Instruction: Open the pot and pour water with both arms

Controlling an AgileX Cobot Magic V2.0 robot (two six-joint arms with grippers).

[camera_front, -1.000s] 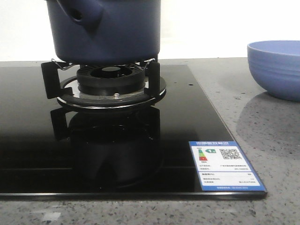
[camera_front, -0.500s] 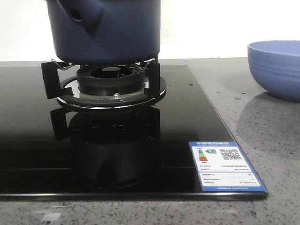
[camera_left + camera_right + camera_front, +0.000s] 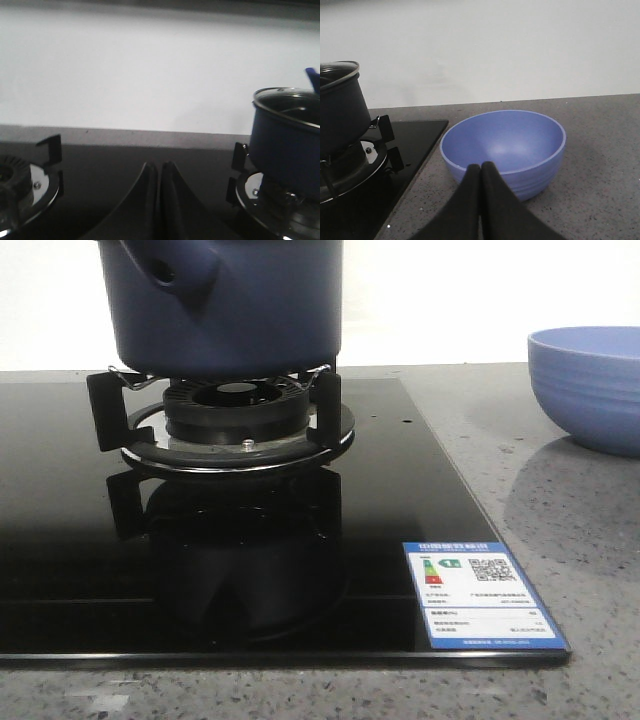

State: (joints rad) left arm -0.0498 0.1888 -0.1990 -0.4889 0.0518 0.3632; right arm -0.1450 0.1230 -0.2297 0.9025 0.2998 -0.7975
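Looking over the stove, you see the pot [image 3: 225, 305] sitting upright on the black burner grate [image 3: 215, 405] on the right side of the glossy black cooktop [image 3: 90, 540], its stubby tubular handle [image 3: 170, 268] pointing toward the near left. From the left wrist view you can make out a glass lid [image 3: 285, 96] with a metal rim still resting on the pot's top. Your left gripper [image 3: 160, 195] has its two dark fingers pressed together with nothing between them, hanging over the cooktop between the pot's burner and a second burner [image 3: 22, 185], apart from both. Your right gripper [image 3: 481, 200] is likewise closed and empty, its fingers touching one another just in front of the blue bowl [image 3: 505, 150], which stands on the grey speckled counter [image 3: 600, 165] to the right of the cooktop. You can also spot a blue-and-white energy label [image 3: 482, 593] stuck at the cooktop's near right corner.
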